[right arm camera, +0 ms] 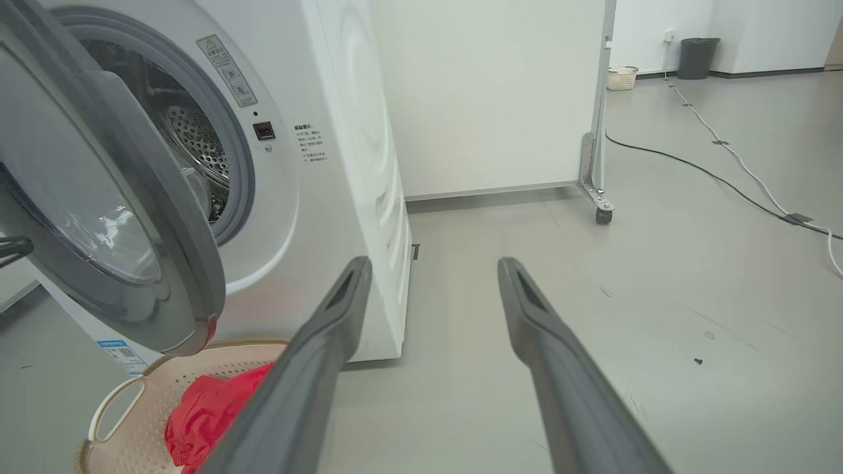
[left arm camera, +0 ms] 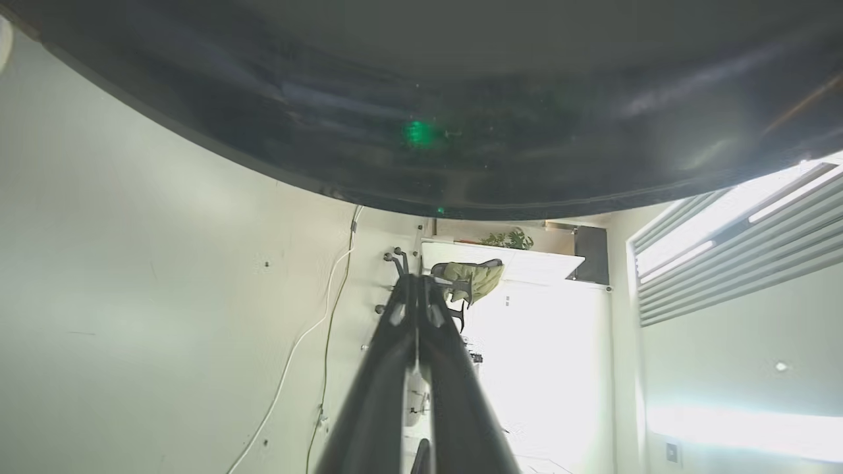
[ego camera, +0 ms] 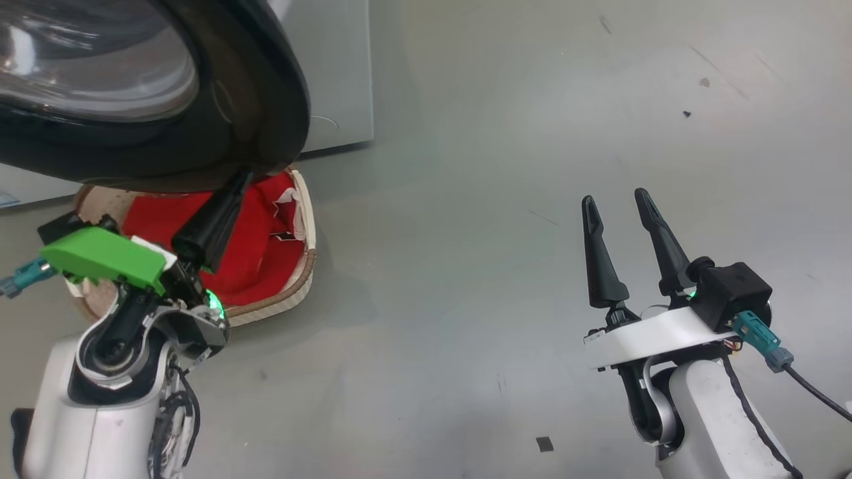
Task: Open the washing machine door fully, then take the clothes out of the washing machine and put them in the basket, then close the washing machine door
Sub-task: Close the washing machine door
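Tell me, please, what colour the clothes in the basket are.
Bright red clothes; clearest in the head view.

Your robot's arms, seen from its head: white shells over black joints, the left forearm strung with loose black wiring. The left gripper wears a bright green cover; the right gripper, with long tapering dark fingers, carries a black box on a white plate. A teal connector feeds a black cable; a green light glows.
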{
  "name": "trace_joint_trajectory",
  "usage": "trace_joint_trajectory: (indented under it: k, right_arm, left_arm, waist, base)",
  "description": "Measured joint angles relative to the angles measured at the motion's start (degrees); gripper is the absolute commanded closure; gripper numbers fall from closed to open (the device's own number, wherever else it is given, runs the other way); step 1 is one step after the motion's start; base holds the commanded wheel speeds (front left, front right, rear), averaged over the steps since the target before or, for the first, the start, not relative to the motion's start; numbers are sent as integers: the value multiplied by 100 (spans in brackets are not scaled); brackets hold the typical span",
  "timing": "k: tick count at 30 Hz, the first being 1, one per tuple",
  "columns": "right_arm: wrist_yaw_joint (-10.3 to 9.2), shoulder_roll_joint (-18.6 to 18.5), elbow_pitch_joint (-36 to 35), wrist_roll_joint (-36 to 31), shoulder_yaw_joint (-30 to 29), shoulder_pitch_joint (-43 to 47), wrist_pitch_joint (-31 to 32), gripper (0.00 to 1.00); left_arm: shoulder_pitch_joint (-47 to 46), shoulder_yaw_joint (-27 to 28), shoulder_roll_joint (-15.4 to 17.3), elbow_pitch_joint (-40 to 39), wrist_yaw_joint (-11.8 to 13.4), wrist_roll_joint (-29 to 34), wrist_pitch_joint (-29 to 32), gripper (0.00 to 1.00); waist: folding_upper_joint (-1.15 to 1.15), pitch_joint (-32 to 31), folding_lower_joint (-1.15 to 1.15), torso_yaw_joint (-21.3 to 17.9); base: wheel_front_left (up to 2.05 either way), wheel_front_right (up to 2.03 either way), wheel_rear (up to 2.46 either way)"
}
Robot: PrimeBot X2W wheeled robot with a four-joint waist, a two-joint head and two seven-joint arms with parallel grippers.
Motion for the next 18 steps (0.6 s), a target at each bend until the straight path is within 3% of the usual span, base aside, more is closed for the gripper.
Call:
trace_joint_trajectory:
  k: [5, 11, 18]
  right_arm:
    - [77, -3, 98, -91, -131, 30, -1, 0]
    - [143, -35, 190, -167, -252, 88, -1, 0]
    - [204, -79, 275, -246, -308, 281, -1, 0]
  left_arm:
    - [363, -91, 105, 131, -202, 238, -14, 100]
    - [721, -299, 650, 231, -600, 1493, -390, 100]
    - [1096, -472, 1024, 328, -846, 2643, -981, 100]
  waist:
    - [0, -184, 0, 345]
    - [0, -455, 0, 757]
    - [0, -762, 0, 1132]
  base:
    - [0, 0, 0]
    - [0, 0, 0]
    - [0, 0, 0]
